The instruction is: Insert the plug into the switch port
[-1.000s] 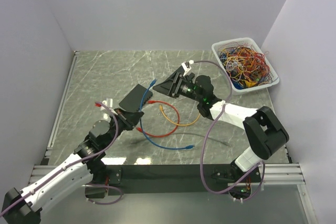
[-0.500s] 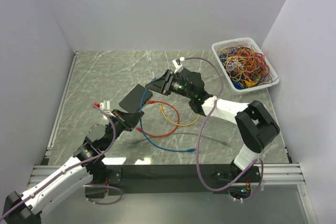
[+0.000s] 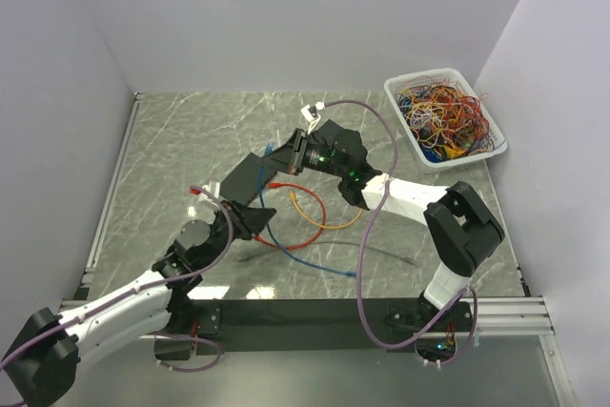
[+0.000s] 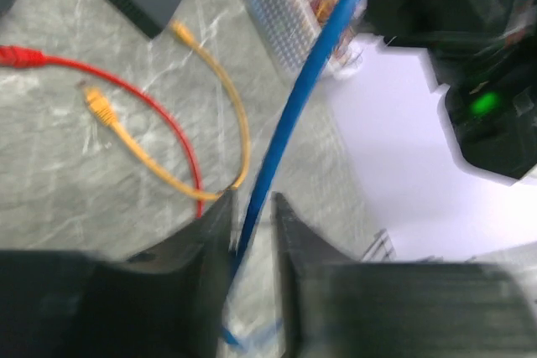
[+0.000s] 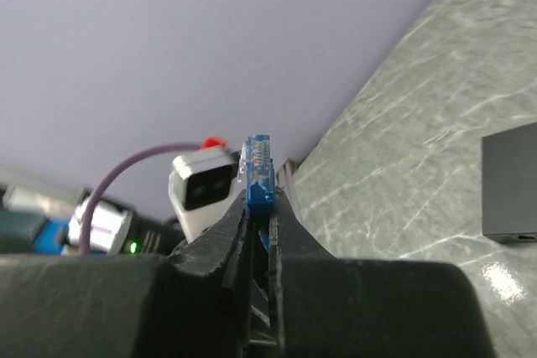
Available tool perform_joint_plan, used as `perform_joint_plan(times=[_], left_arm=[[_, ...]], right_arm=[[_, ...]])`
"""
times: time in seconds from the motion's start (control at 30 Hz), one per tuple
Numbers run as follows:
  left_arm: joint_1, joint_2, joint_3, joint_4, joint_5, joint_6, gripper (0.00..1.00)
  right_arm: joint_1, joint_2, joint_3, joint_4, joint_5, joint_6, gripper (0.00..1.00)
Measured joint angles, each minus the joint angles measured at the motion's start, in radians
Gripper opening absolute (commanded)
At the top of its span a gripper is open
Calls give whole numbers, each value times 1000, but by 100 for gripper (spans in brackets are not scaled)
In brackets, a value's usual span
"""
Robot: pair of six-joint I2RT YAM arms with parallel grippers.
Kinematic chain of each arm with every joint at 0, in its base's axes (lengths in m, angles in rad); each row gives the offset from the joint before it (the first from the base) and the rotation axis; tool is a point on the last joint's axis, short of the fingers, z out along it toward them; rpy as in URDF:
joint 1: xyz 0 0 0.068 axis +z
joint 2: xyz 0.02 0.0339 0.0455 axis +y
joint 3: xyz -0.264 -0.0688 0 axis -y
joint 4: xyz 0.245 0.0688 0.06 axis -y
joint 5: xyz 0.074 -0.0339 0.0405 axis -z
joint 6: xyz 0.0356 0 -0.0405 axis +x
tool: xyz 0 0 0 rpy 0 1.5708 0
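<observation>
"Two arms on one cable?"

"Yes. The right fingers [image 5: 243, 224] are pressed together on the blue plug [image 5: 258, 172], near the black switch [image 3: 250, 176], which lies left of the tabletop's [image 3: 172, 140] middle."

"And the left fingers [image 4: 220, 228]?"

"Slightly spread, with the blue cable [image 4: 309, 64] running loose between them. A red cable [image 4: 25, 58] and an orange cable [image 4: 235, 95] curl nearby. A basket [image 3: 419, 75] of wires sits in the far right corner."

Long links in white shells, bulky black joints – left arm [image 3: 114, 310] and right arm [image 3: 416, 199] match. A purple cable [image 3: 359, 278] loops loosely along each. The right hand [image 5: 258, 203] has matte black, wedge-shaped fingers [image 5: 210, 249] – a small green light [image 3: 355, 175] glows behind its wrist.
</observation>
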State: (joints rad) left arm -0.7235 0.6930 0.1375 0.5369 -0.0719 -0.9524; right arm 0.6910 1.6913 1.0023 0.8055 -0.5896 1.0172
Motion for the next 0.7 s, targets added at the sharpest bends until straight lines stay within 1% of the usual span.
perform_joint_plan(times=[0.03,0.13,0.2,0.27,0.3,0.4,0.47,0.57,0.7], left_arm=[[-5,17,5,-4,8,6,48],[-19,21,20,-55,22,29,55],[-22,-18,27,-102,21,45,55],[-23,-97,39,-179,5,64,55],[-23,-142,49,-221,-5,76,53],[-23,-271,95,-347,-42,105,53],[-23,-328,143,-418,-72,125,52],[-23,-358,221,-512,-113,155,50],[-24,-344,288,-586,-140,187,47]], right_arm=[[0,0,0,11,-26,-15,0],[2,-18,-14,4,-76,-88,0],[3,-51,-41,-37,-95,-159,0],[3,-91,-64,-94,-105,-226,0],[5,-114,-75,-128,-106,-264,0],[6,-169,-85,-215,-107,-353,0],[10,-201,-87,-266,-103,-411,0],[36,-230,-87,-339,-78,-491,0],[101,-238,-84,-445,-16,-576,0]])
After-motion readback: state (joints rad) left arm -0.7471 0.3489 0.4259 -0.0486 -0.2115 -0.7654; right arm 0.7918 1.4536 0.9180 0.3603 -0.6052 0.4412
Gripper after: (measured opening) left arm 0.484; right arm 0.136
